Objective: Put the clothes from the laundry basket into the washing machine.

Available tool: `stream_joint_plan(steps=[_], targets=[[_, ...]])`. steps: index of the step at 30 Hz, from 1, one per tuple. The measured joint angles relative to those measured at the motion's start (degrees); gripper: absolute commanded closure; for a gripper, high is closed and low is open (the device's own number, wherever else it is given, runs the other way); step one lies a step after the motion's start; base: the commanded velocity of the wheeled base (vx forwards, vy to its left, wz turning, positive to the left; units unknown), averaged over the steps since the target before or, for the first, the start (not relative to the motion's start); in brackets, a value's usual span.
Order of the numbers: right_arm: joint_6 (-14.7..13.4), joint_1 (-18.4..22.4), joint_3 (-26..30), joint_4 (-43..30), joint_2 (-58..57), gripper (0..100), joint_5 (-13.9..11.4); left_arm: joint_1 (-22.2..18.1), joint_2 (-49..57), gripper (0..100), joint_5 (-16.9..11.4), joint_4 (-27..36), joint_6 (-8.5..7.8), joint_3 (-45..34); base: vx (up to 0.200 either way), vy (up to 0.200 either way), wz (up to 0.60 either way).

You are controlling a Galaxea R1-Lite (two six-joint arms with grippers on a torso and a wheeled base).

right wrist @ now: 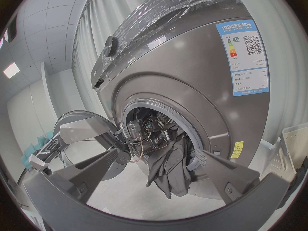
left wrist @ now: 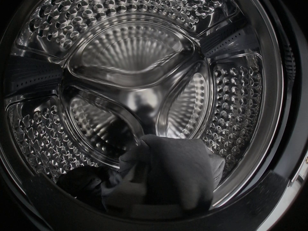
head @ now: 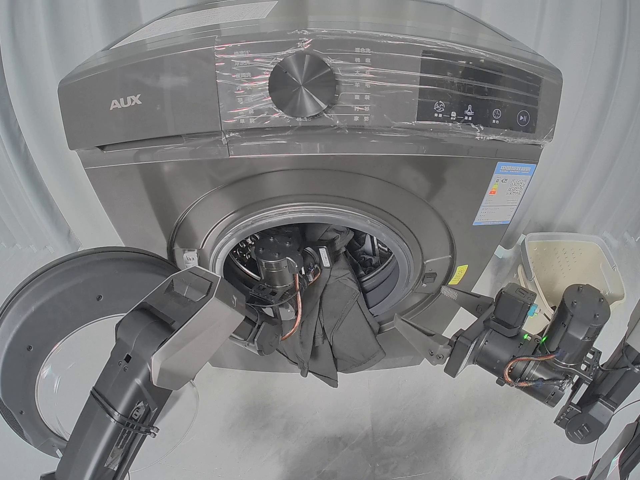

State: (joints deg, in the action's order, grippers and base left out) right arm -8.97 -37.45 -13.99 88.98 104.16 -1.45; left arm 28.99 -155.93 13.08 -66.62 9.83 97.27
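Note:
The grey washing machine (head: 373, 188) stands with its round door (head: 60, 315) swung open to the left. A dark grey garment (head: 340, 328) hangs out over the lower rim of the opening, partly inside the drum (left wrist: 134, 55). In the left wrist view a bunched part of this cloth (left wrist: 170, 170) lies at the drum's front bottom. My left gripper (head: 320, 256) is inside the opening, gripping the garment. My right gripper (head: 423, 308) is open and holds nothing, low in front of the machine, to the right of the hanging garment (right wrist: 170, 170). The cream laundry basket (head: 567, 268) stands to the machine's right.
The open door takes up the floor space at the left, beside my left arm. Pale curtains hang behind and around the machine. The grey floor (head: 373, 421) in front of the machine is bare. The basket's wall (right wrist: 295, 145) is close to my right arm.

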Motion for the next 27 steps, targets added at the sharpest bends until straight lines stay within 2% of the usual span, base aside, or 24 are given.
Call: stream_joint_plan(steps=[3, 5, 10, 15, 19, 27], targets=[[0.0, 0.0, 0.0, 0.0, 0.0, 0, -0.02, -0.18, -0.2, 0, 0.02, -0.73, 0.6, 0.06, 0.0, 0.0, 0.0], [0.0, 0.0, 0.0, 0.0, 0.0, 0, -0.05, 0.02, -0.07, 0, 0.02, -0.62, 1.63, -0.41, 0.0, 0.0, 0.0], [0.0, 0.0, 0.0, -0.02, 0.0, 0, -0.05, 0.33, 2.45, 0, -0.48, 2.17, 2.73, -5.77, 0.0, 0.0, 0.0], [0.05, 0.0, 0.0, 0.0, 0.0, 0, -0.05, 1.49, 7.75, 0, -3.75, 6.28, 3.72, -14.12, 0.0, 0.0, 0.0], [0.06, -0.04, -0.04, 0.0, 0.0, 0, -0.02, 2.45, 11.53, 0, -6.57, 8.06, 3.88, -19.69, 0.0, 0.0, 0.0], [0.09, -0.11, -0.15, 0.0, 0.0, 0, -0.02, 5.38, 14.81, 0, -8.3, 14.35, 3.5, -26.4, 0.0, 0.0, 0.0]])
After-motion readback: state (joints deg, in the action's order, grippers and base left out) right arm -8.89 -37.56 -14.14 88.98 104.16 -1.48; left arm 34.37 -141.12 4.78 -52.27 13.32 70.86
